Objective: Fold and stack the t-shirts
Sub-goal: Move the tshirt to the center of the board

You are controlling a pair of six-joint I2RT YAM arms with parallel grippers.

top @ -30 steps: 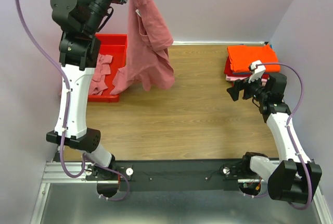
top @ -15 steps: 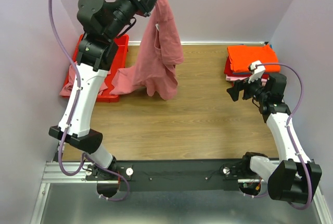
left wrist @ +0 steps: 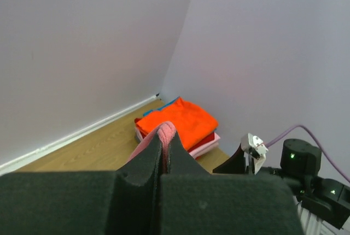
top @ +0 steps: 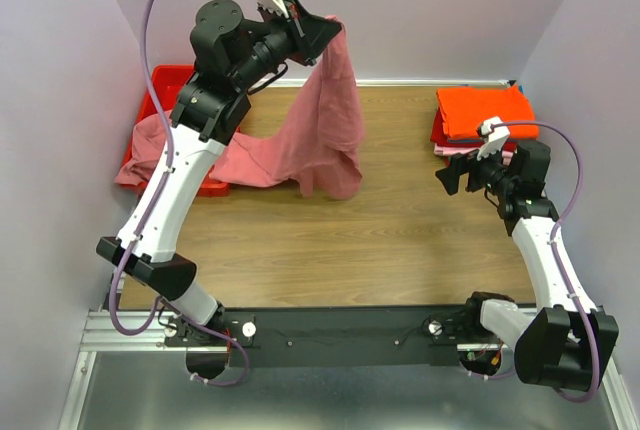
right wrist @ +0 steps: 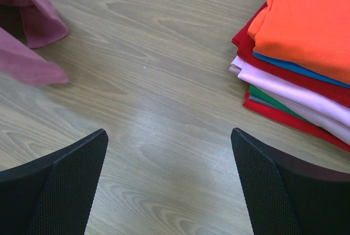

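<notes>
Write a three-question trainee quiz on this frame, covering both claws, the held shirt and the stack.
1. True or false: the left claw is shut on the dusty rose-pink cotton t-shirt, which hangs from it.
2. Which colour tops the folded stack of shirts at the far right of the wooden table? A blue, B bright orange, C green.
3. Fill in: the right claw is ___ and holds nothing.
Key: 1 true; 2 B; 3 open.
</notes>
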